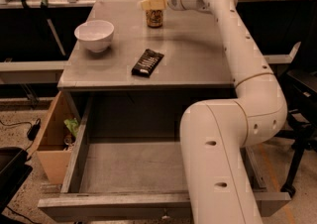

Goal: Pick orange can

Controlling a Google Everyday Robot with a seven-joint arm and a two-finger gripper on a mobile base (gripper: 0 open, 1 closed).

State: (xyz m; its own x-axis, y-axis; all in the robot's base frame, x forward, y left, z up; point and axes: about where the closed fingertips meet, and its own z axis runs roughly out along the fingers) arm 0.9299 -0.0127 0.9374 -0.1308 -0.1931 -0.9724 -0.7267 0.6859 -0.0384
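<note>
Orange can (154, 18) is standing at the tabletop's (198, 54) far edge, the gripper (150, 4) hanging against its upper half: the grasping step, I'm judging. Not clamped yet, the jaws are open; next is calling for a firm squeeze, then lifting.
</note>
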